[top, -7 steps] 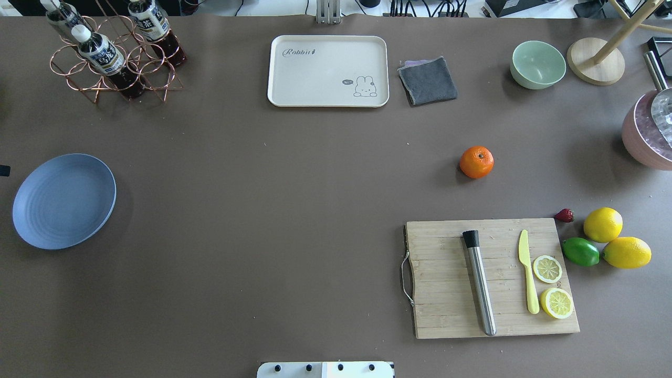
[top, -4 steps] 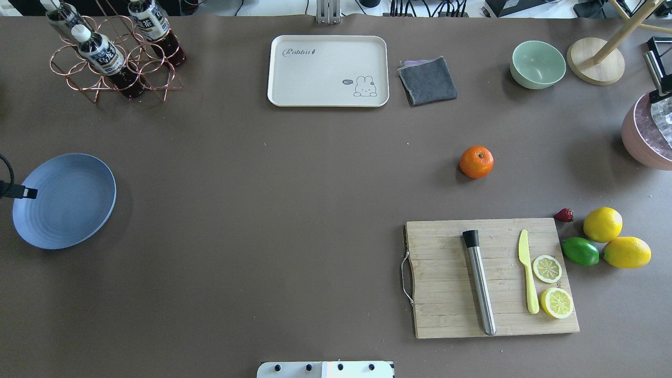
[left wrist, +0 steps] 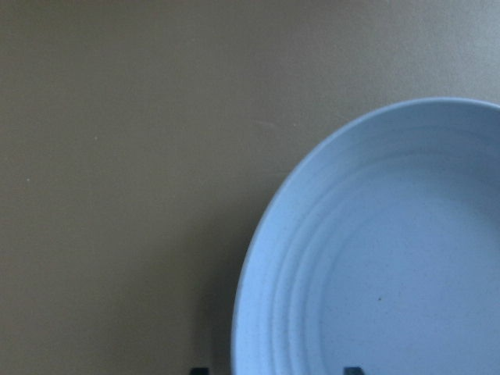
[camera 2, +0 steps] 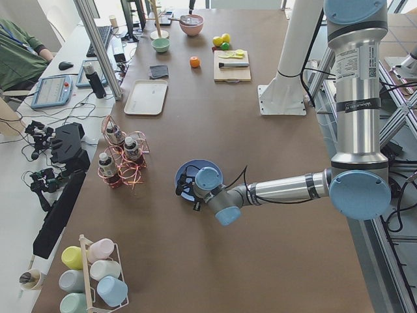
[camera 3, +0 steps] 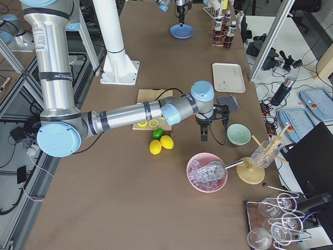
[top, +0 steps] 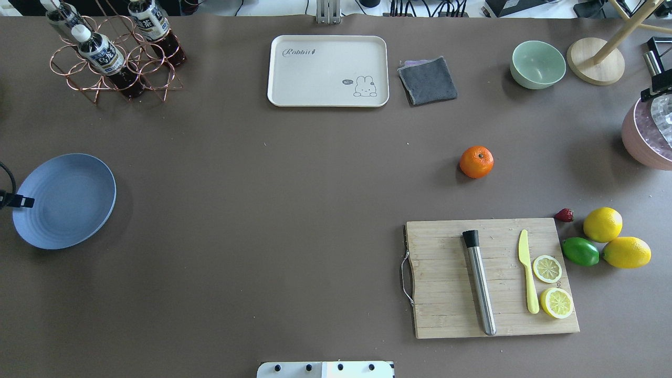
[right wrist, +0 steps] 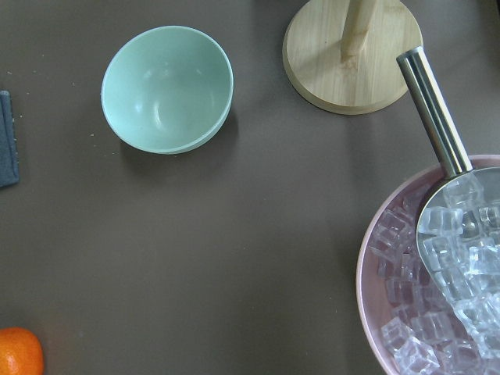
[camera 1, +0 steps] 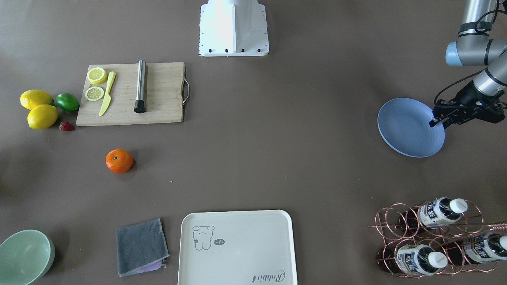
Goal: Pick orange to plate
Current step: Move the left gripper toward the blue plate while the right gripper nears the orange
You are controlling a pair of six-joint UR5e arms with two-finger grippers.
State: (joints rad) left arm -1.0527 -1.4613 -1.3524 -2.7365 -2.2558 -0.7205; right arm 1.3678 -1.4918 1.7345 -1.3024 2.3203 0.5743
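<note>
The orange [top: 476, 161] rests on the brown table, right of centre and beyond the cutting board; it also shows in the front view [camera 1: 119, 160] and at the right wrist view's bottom-left corner [right wrist: 17, 353]. The blue plate [top: 65, 202] lies empty at the table's far left. My left gripper [camera 1: 439, 123] is at the plate's [camera 1: 408, 126] outer rim, closing, with the rim between its fingers. The left wrist view shows the plate [left wrist: 391, 258] right below. My right gripper [camera 3: 204, 135] hangs between the green bowl and the lemons, well apart from the orange; its jaws are open.
A cutting board [top: 493, 278] with muddler, yellow knife and lemon halves lies near the orange. Two lemons [top: 602, 224], a lime [top: 580, 251] and a strawberry sit to its right. Green bowl [top: 537, 64], pink ice bowl [top: 646, 139], cream tray [top: 328, 71], grey cloth [top: 428, 80], bottle rack [top: 113, 52].
My left gripper has come in from the left edge over the plate's rim. A black part of my right gripper has appeared at the right edge by the ice bowl. The orange has not moved.
</note>
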